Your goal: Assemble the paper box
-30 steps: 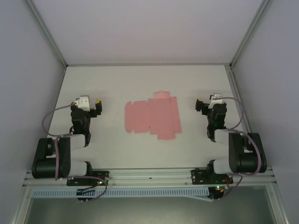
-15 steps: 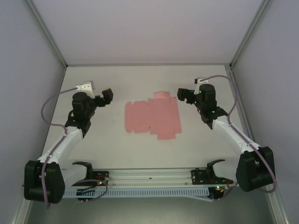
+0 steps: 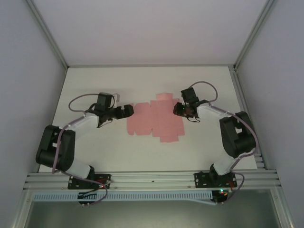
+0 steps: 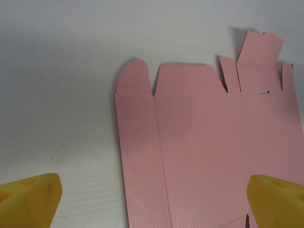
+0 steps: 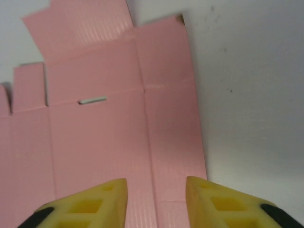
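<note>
The paper box [image 3: 156,118] lies as a flat pink die-cut sheet in the middle of the table [image 3: 99,85], with its tabs and flaps spread out and nothing folded up. The left gripper [image 3: 128,110] hangs low at the sheet's left edge, its yellow fingers [image 4: 31,199] spread wide and empty, and the left panels lie ahead between them. The right gripper [image 3: 176,108] is over the sheet's right edge, its fingers [image 5: 90,206] parted by a narrower gap and holding nothing, with a small slot [image 5: 92,100] in the card ahead of them.
</note>
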